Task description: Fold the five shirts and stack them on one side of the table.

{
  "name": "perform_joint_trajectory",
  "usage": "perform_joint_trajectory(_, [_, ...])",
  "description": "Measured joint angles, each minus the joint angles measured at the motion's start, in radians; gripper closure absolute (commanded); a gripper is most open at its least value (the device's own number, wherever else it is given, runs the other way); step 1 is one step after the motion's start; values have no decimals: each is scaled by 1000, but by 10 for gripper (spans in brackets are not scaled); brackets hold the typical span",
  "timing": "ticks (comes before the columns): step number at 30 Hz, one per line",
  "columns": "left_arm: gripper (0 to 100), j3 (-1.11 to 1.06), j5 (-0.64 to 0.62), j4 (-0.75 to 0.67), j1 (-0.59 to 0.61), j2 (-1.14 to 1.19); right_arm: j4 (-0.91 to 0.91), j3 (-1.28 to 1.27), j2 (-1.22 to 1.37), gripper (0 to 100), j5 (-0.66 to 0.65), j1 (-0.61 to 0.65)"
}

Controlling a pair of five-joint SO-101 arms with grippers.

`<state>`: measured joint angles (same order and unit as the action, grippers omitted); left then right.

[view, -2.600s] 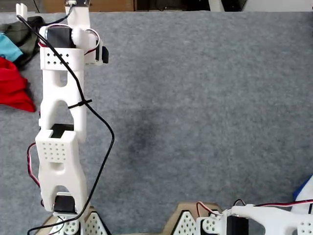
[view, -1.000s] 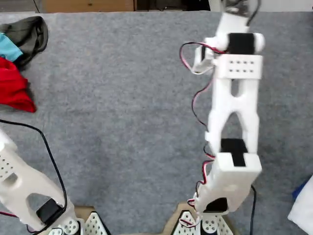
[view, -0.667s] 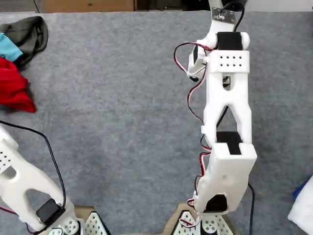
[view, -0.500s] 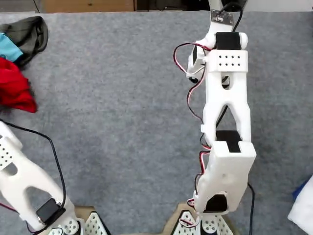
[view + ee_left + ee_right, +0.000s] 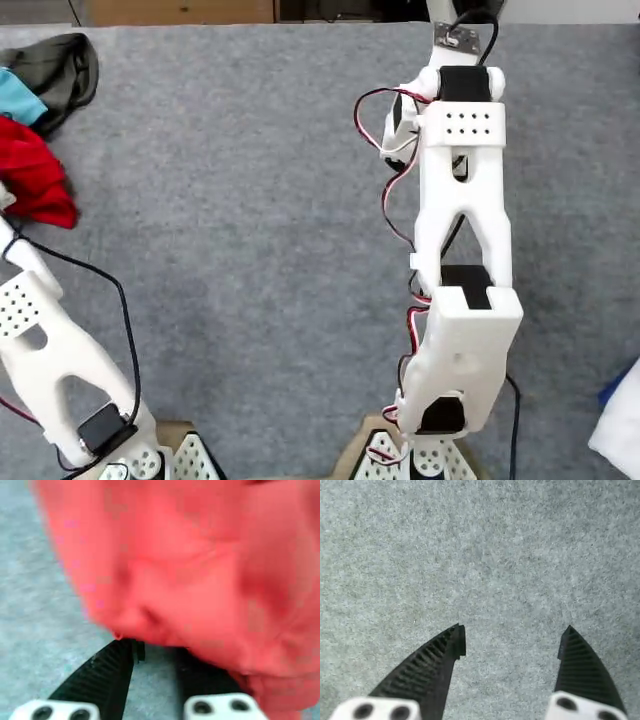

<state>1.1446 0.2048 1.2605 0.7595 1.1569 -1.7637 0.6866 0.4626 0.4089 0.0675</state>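
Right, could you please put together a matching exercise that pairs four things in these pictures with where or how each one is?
Things:
1. red shirt
2. dark shirt
3. right pincer
4. white cloth

Descriptions:
A. open above the bare table
B. at the far left corner
C. at the near right corner
D. at the left edge, just in front of the left pincer

Pairs: 1-D, 2-B, 3-A, 4-C.
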Motion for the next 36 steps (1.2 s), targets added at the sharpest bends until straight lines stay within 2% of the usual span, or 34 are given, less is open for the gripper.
perform_joint_trajectory(6, [981, 14, 3, 58, -17, 0, 0, 0, 0, 691, 0, 0])
perform_joint_trajectory(11, [981, 150, 2, 239, -55, 8, 0, 0, 0, 691, 0, 0])
perform_joint_trajectory(18, [981, 448, 2, 466, -141, 6, 0, 0, 0, 692, 0, 0])
perform_joint_trajectory(22, [981, 457, -3, 486, -178, -28, 0, 0, 0, 692, 0, 0])
perform_joint_trajectory(27, [981, 459, -78, 488, -230, -132, 0, 0, 0, 692, 0, 0])
perform_joint_trajectory(36, [981, 459, -210, 488, -503, -298, 0, 0, 0, 692, 0, 0])
